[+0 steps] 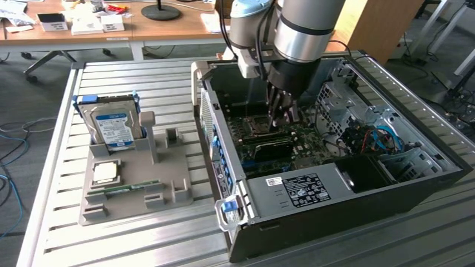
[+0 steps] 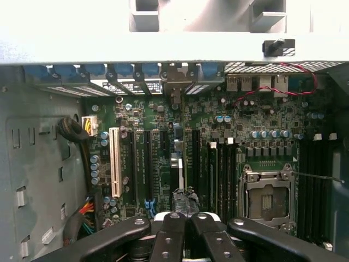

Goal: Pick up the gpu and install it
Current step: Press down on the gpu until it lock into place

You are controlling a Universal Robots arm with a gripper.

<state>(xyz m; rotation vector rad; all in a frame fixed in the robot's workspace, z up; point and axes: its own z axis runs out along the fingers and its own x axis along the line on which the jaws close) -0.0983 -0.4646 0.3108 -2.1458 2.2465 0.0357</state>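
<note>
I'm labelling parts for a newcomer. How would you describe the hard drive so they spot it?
On the exterior view's left of the computer case sits a grey holder. The hard drive stands upright at its far end: a silver box with a blue-white label, unlike the green memory stick lying flat.

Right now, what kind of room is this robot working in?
Probably a workshop or lab for testing robots on computer assembly. An open computer case lies on a slatted metal table, a grey holder beside it keeps a hard drive upright, and the gripper reaches down over the motherboard.
</note>
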